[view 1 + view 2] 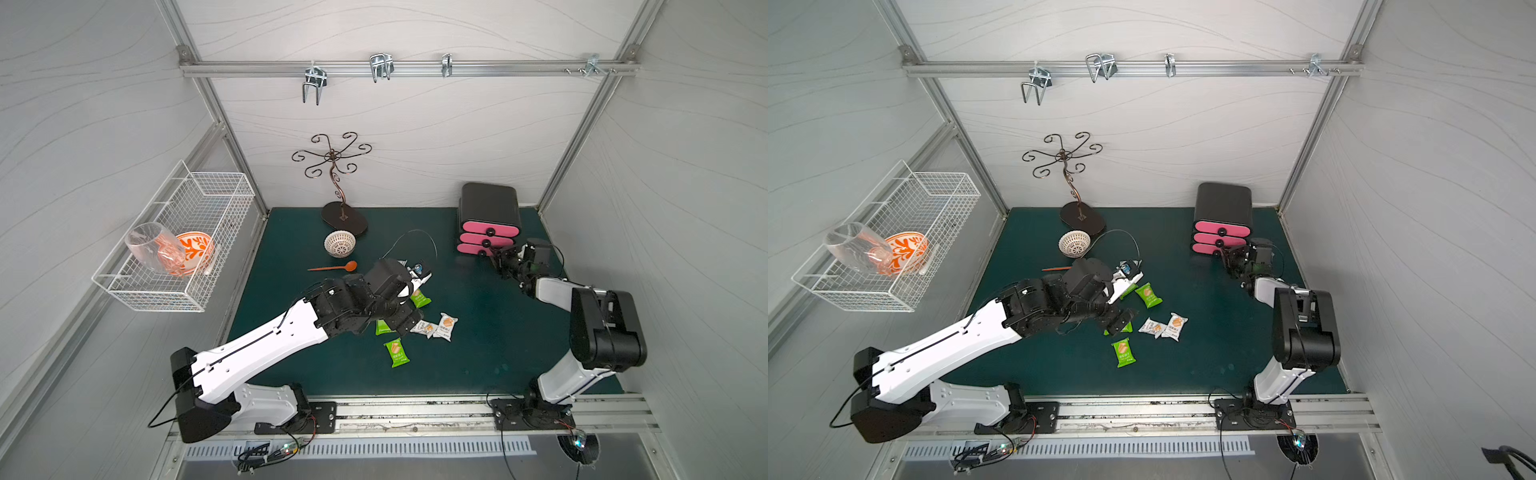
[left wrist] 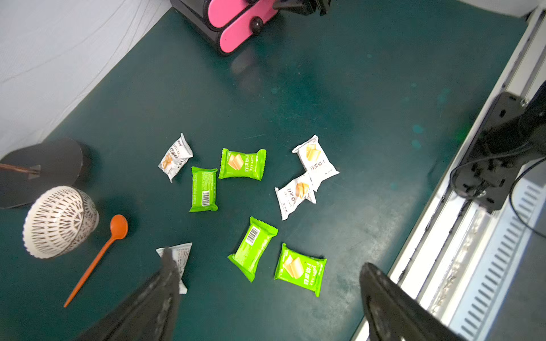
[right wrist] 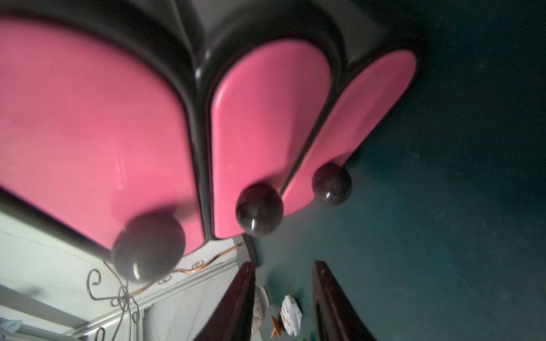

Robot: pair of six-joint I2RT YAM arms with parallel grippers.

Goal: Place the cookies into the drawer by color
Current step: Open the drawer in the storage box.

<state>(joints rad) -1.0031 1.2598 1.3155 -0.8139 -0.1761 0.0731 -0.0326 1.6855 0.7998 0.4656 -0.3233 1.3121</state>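
Cookies (image 1: 398, 352), green and white, strewn about the middle of the desk (image 1: 498, 345) in both top views; drawer (image 1: 489, 216) at its far right corner, right gripper (image 1: 493, 252) just before the knobs (image 1: 485, 242). Left wrist: left gripper (image 2: 266, 259) spread wide and empty above them; likely light, crinkly, slippery, best pinched across the flat middle. Bowl (image 2: 60, 221) and spoon (image 2: 97, 257) beside, not in the way. Right wrist: jaws parted, nothing between; drawer apparently shut, blurred.

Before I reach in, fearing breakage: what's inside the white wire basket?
The wire basket holds a clear glass lying tilted and an orange-patterned bowl beside it. The glass overlaps the bowl, part of which shows only through it; what lies beneath both cannot be seen.
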